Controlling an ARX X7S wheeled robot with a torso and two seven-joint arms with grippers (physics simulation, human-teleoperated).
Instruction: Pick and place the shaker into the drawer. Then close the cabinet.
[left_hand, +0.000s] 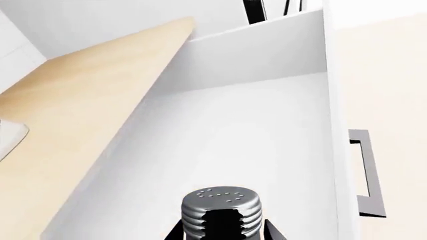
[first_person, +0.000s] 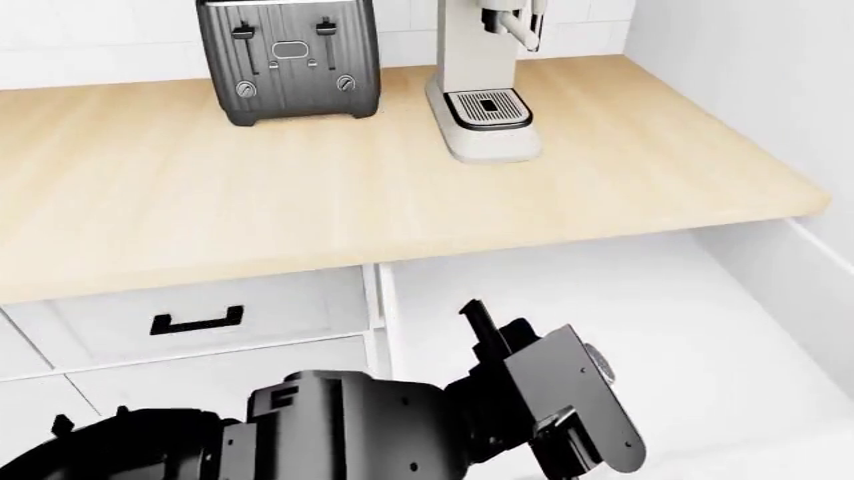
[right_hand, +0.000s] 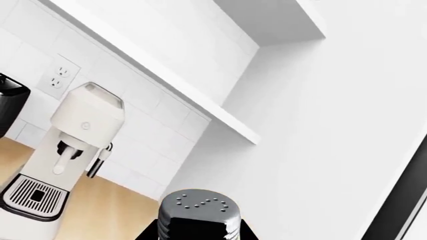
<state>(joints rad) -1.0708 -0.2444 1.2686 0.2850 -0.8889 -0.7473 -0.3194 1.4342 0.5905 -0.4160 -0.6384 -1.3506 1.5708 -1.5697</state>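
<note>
pale wood counter (first_person: 334, 190) above the open white drawer (left_hand: 220, 145); left gripper (left_hand: 223, 232) clamps the shaker (left_hand: 221, 210) over it; right gripper's state unclear.

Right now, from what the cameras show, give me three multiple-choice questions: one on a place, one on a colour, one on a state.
1. Where does the coffee machine stand?
A. inside the drawer
B. on the counter, to the right of the toaster
C. on top of the toaster

2. What colour is the counter?
A. light wood
B. black
C. green

3. How is the wide drawer under the counter?
A. shut
B. pulled open
C. taken out and set on the counter

Answers: B, the head view shows it beside the toaster; A, its top is pale wood; B, its white inside shows.
</note>
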